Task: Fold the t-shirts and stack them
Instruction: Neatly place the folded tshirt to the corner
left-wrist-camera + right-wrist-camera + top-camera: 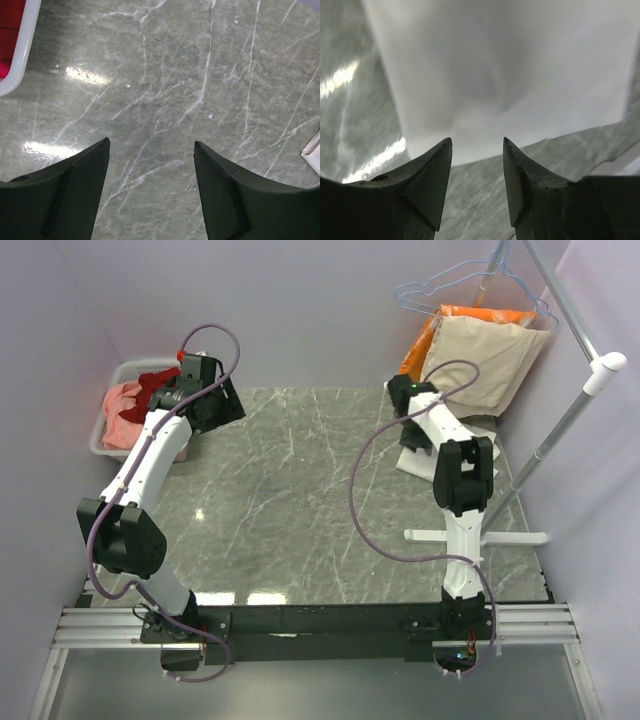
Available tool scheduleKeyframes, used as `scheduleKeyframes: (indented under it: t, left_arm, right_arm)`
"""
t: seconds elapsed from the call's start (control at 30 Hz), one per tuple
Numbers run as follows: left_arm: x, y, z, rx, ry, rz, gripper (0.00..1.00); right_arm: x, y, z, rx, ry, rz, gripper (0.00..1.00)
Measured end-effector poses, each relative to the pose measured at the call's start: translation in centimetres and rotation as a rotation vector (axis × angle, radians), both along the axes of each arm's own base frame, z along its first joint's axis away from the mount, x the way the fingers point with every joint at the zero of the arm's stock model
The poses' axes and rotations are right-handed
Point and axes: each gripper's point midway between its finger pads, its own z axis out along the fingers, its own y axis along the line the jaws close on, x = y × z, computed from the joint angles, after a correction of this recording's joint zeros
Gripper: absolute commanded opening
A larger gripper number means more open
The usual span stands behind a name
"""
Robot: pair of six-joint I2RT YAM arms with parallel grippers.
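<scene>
The white cotton t-shirt (412, 462) lies flat at the far right of the grey marbled worktop (290, 490), partly under the right arm's wrist. In the right wrist view it fills the space just beyond the right claw (476, 140) as a blurred pale mass. Its near edge lies just ahead of the fingertips (445, 150), and whether they touch the fabric cannot be told. The right claw is spread part-way. Bare marble shows in the gap between its fingers and nothing is pinched there.

The salmon pink t-shirt (120, 405) and the dark red t-shirt (155, 382) sit crumpled together in a white plastic bin (100, 430) at the far left edge of the worktop, the red one toward the bin's far right. The left claw (150, 142) hovers just right of the bin, over bare worktop. Its fingers stand wide apart and hold nothing, with only marble seen between them. In the left wrist view the bin's rim curves across the upper left corner with red fabric inside it, well apart from the fingertips.

At the far right corner, beyond the white t-shirt, a beige cloth (485, 355) rests in front of a bright orange cloth (475, 313), with a pale blue wire hanger (450, 285) above them. A white metal rack (570, 420) stands there, its foot on the worktop just right of the right arm.
</scene>
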Motion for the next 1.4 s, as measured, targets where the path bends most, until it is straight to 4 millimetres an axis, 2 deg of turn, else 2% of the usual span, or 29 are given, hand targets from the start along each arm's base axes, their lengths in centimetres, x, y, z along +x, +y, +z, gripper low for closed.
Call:
scheduleKeyframes:
  t: [0.1, 0.23, 0.43, 0.67, 0.9, 1.2, 1.4]
  left_arm:
    - [0.0, 0.0, -0.1, 0.001, 0.003, 0.001, 0.73]
    - [-0.1, 0.1, -0.3, 0.004, 0.006, 0.003, 0.73]
    - [-0.1, 0.1, -0.4, 0.006, 0.007, 0.004, 0.73]
    - [-0.2, 0.2, -0.6, 0.009, 0.013, 0.002, 0.73]
    - [-0.3, 0.3, -0.6, 0.016, 0.011, -0.001, 0.74]
    - [-0.3, 0.4, -0.4, 0.019, 0.008, -0.004, 0.74]
    - [-0.3, 0.3, -0.5, 0.017, 0.009, -0.007, 0.74]
  right_arm:
    - [-1.6, 2.9, -2.7, 0.078, 0.059, 0.032, 0.50]
    - [-2.5, 4.2, -4.0, 0.151, 0.086, 0.017, 0.48]
    - [-2.3, 4.4, -4.3, 0.183, 0.075, -0.011, 0.47]
    - [-2.4, 4.2, -5.4, 0.171, 0.105, -0.016, 0.48]
    - [-2.1, 1.6, -4.9, 0.060, 0.158, -0.012, 0.49]
    - [-5.4, -4.3, -4.9, -0.110, 0.289, -0.051, 0.50]
    - [-8.0, -6.2, -4.8, -0.171, 0.357, -0.073, 0.50]
